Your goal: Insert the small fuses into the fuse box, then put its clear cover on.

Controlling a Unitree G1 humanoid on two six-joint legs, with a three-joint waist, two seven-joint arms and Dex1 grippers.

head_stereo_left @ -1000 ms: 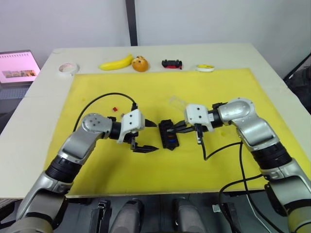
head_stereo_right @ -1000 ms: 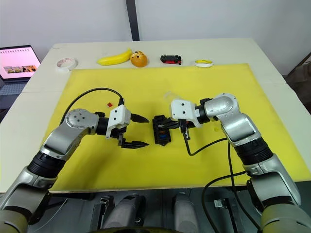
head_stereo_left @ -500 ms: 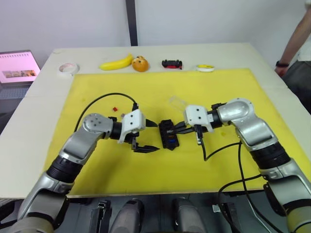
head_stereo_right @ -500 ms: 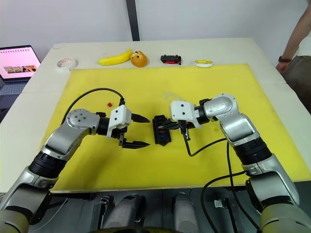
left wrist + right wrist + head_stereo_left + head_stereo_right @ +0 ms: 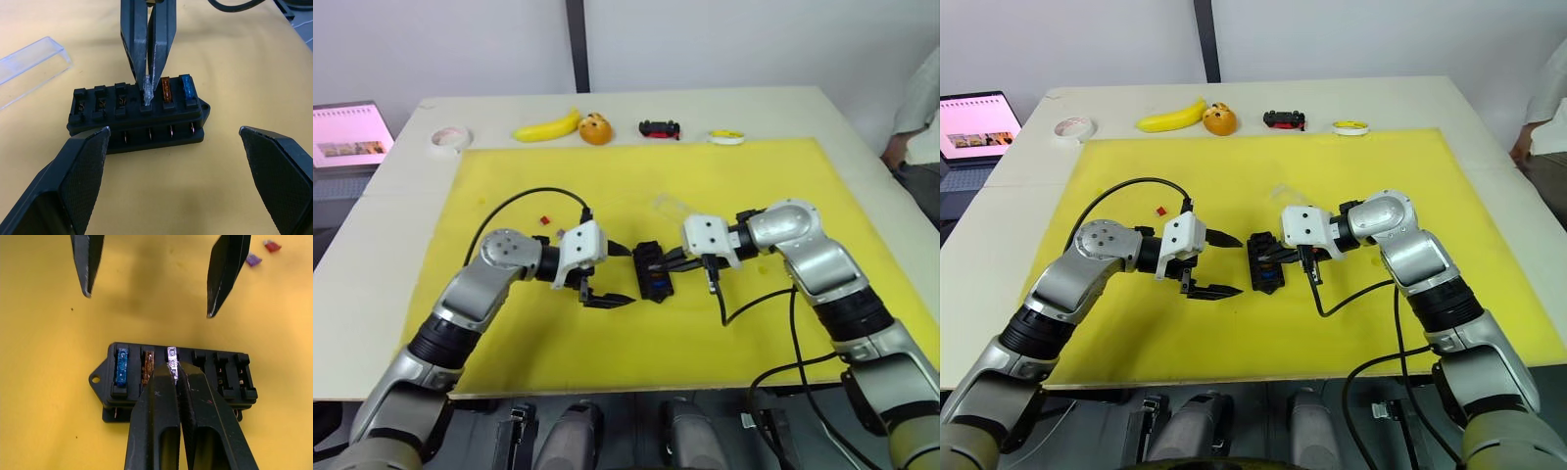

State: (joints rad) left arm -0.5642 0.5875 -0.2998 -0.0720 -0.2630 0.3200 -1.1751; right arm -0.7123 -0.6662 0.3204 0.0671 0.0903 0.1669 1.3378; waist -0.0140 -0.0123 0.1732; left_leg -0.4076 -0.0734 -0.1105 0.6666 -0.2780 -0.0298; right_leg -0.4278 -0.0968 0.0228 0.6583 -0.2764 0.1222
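The black fuse box (image 5: 653,272) lies mid-mat between my two grippers. A blue fuse (image 5: 122,367) and a brown fuse (image 5: 147,367) sit in the first two slots from one end. My right gripper (image 5: 176,368) is shut on a pale grey fuse (image 5: 148,88) that stands in the third slot. On the box's other side, my left gripper (image 5: 628,274) hangs open with nothing in it. The clear cover (image 5: 668,207) rests on the mat just behind the box. A red fuse (image 5: 545,220) and a purple fuse (image 5: 253,259) lie loose behind the left gripper.
Along the table's back edge are a tape roll (image 5: 451,137), banana (image 5: 548,127), orange (image 5: 596,128), toy car (image 5: 660,128) and a yellow-white disc (image 5: 727,137). A laptop (image 5: 350,135) sits far left. A person (image 5: 918,103) stands at the right edge.
Both arms have stayed almost still, the right gripper staying pinched on the fuse at the box. A person has come into view at the right edge and shifted.
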